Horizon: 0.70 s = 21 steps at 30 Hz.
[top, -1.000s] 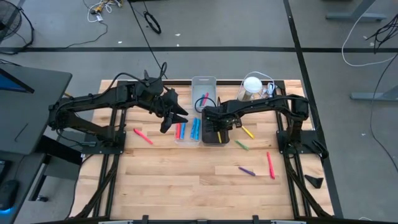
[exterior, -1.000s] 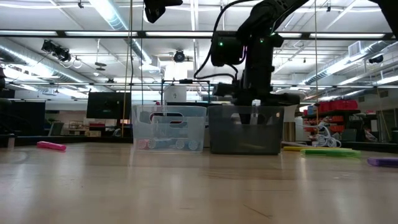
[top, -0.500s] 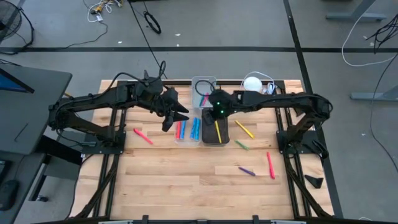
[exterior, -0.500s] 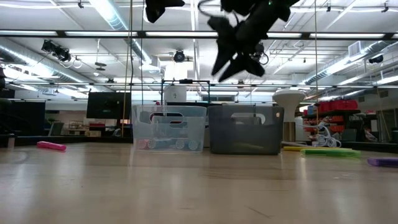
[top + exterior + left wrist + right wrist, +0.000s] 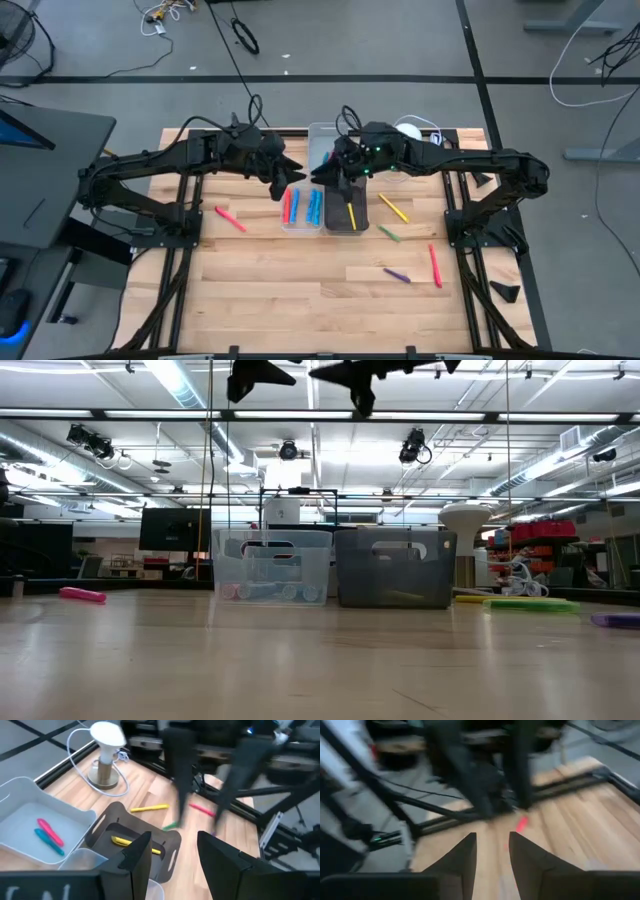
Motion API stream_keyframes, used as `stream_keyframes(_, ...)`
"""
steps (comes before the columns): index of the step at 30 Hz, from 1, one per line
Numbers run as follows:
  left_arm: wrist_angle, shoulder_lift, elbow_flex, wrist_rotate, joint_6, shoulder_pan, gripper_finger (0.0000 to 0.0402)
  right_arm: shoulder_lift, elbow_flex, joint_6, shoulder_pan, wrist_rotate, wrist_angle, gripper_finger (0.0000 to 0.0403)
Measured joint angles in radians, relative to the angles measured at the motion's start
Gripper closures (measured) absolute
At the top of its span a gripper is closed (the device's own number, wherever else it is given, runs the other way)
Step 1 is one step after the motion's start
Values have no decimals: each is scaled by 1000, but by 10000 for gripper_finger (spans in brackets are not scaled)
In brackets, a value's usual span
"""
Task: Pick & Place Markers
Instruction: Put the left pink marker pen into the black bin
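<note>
- The left gripper (image 5: 297,178) is held up in the air over the clear bin (image 5: 303,205), near the middle of the tabletop (image 5: 300,290); its fingers (image 5: 137,857) are seen apart, with nothing between them.
- The right gripper (image 5: 322,176) is raised just beside it, over the seam between the clear bin and the dark bin (image 5: 346,208); its fingers (image 5: 465,857) are parted with a narrow gap, and nothing is seen in it.
- In the low view both grippers are found high at the top edge, well above the bins.
- A yellow marker (image 5: 350,212) is seen lying inside the dark bin.
- A red marker and blue markers (image 5: 314,205) are seen lying in the clear bin.
- In the tray (image 5: 325,137) toward the far edge, a pink marker (image 5: 45,826) and a teal marker (image 5: 49,841) are lying side by side.
- A pink marker (image 5: 230,218) is left on the wood toward the left edge.
- A yellow marker (image 5: 393,208) and a green marker (image 5: 388,233) are lying just right of the dark bin.
- Nearer the right edge a purple marker (image 5: 396,273) and a red marker (image 5: 435,265) are lying apart from each other.
- A lamp (image 5: 105,755) with a white head is standing by the far right corner.
</note>
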Motion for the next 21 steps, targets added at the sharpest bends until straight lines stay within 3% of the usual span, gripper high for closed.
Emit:
stream_keyframes(5, 2, 0, 0, -46, -84, -3, 236, 0, 0, -43, 0, -95, 51, 289)
stream_keyframes(10, -68, 0, 0, -122, -295, -3, 236, 0, 0, -47, 0, -167, 49, 289)
stream_keyframes(14, -238, 0, 0, -153, -489, -3, 236, 0, 0, -86, 0, -230, 49, 289)
stream_keyframes(21, -592, 0, 0, -171, -744, -3, 236, 0, 0, -125, 0, -239, 49, 289)
